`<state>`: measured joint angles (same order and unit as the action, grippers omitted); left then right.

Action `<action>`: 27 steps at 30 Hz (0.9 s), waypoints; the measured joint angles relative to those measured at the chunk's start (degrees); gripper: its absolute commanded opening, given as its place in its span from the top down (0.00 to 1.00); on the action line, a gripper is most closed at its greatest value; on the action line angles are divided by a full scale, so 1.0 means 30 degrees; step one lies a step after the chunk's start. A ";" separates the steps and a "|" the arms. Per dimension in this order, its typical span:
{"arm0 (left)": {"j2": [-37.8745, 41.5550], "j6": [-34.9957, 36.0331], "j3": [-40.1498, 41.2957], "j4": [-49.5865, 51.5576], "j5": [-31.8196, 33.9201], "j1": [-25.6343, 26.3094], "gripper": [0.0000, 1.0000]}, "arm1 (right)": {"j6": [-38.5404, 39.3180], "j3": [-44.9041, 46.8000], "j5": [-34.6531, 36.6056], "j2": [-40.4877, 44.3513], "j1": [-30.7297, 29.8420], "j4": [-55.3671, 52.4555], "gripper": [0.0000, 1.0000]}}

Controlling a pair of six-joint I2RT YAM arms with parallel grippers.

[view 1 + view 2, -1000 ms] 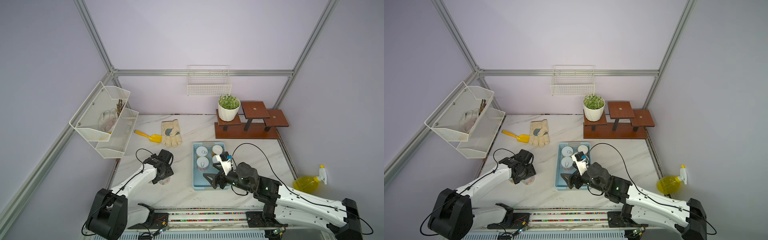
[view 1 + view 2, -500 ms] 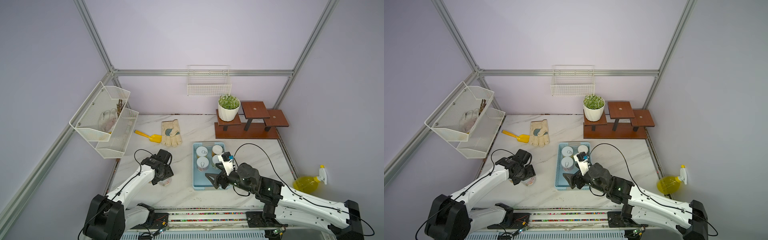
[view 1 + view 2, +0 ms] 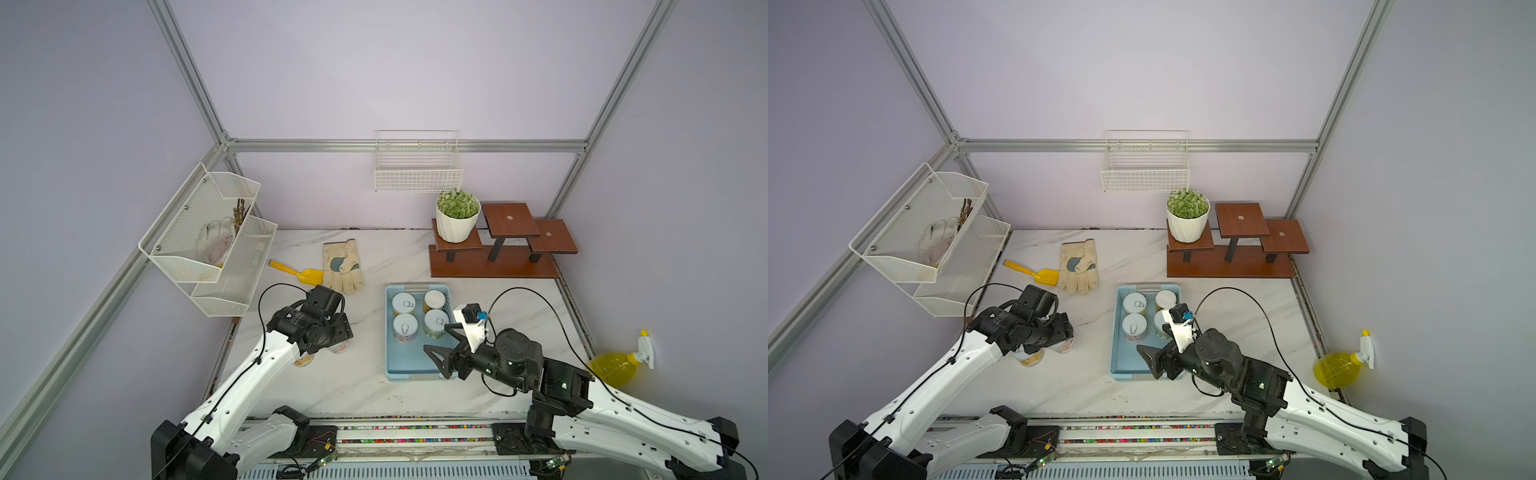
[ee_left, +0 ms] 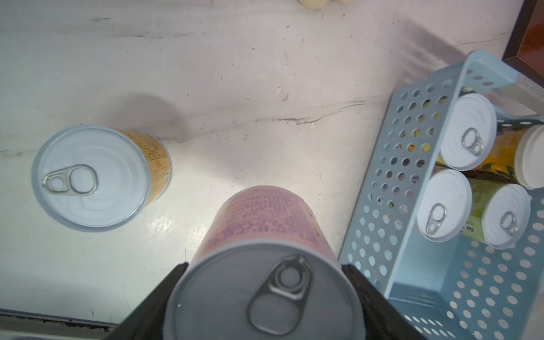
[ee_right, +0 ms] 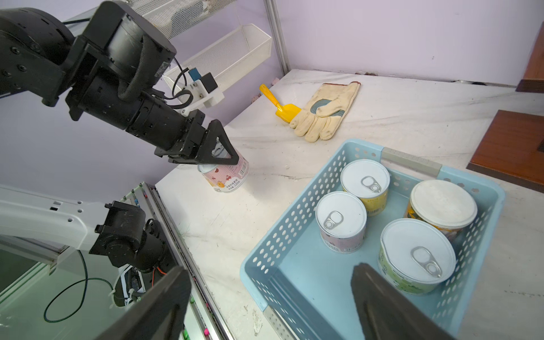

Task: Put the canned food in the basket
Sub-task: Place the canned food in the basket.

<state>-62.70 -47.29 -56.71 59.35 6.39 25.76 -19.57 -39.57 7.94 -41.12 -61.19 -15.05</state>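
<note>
Canned food: pink-label tin (image 5: 226, 176) is clamped in left gripper (image 4: 263, 273), lifted off the table (image 3: 365, 390), left of the basket (image 3: 409, 357), its axis leaning slightly off upright, ring-pull top facing up. Yellow-label tin (image 4: 88, 176) is standing upright beside it. Four tins (image 3: 405, 305) are standing upright in the basket's far half. Right gripper (image 5: 269, 273) is hovering spread wide and empty over the basket's near end.

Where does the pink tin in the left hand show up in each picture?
Top view: pink tin under the left hand, left of the blue basket.
Top view: tin likewise.
Left wrist: tin nearest the camera, basket beside it.
Right wrist: tin apart from the basket, under that hand.
Shared landmark: the blue basket.
</note>
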 measured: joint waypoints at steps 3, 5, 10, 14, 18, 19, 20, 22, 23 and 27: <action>-0.0678 -0.0015 -0.0823 0.0087 0.0095 0.0954 1.00 | -0.0109 0.0000 -0.0007 0.0350 0.0000 -0.0073 0.08; -0.1224 -0.0029 -0.1326 0.0095 0.0175 0.1603 1.00 | -0.0299 0.0000 0.0044 0.0576 0.0000 -0.0291 0.08; -0.2688 -0.0044 -0.2703 0.0117 0.0444 0.3235 1.00 | -0.0852 -0.0007 0.0525 0.1071 0.0000 -0.1457 0.10; -0.3752 -0.0095 -0.3636 0.0102 0.0678 0.4524 1.00 | -0.1311 -0.0007 0.0969 0.1450 0.0000 -0.2433 0.09; -0.4736 -0.0219 -0.4473 0.0124 0.0954 0.5661 1.00 | -0.1931 -0.0087 0.1399 0.1559 0.0000 -0.3330 0.09; -0.5020 -0.0240 -0.4728 0.0124 0.1005 0.5960 1.00 | -0.2055 -0.0087 0.1406 0.1596 0.0000 -0.3490 0.09; -0.5275 -0.0277 -0.4962 0.0117 0.1042 0.6207 1.00 | -0.2127 -0.0087 0.1406 0.1632 0.0000 -0.3592 0.09; -0.5829 -0.0379 -0.5479 0.0117 0.1122 0.6747 1.00 | -0.2361 -0.0087 0.1399 0.1654 0.0000 -0.3920 0.08; -0.6127 -0.0386 -0.5756 0.0138 0.1158 0.6987 1.00 | -0.2455 -0.0087 0.1399 0.1727 0.0000 -0.4022 0.08; -0.7519 -0.0444 -0.6681 0.0058 0.1333 0.7919 1.00 | -0.2871 -0.0087 0.1545 0.2331 0.0000 -0.4386 0.08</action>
<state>-85.25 -48.62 -76.75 59.53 10.39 49.52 -28.18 -39.83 12.58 -34.13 -61.19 -28.21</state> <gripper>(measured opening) 0.758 0.915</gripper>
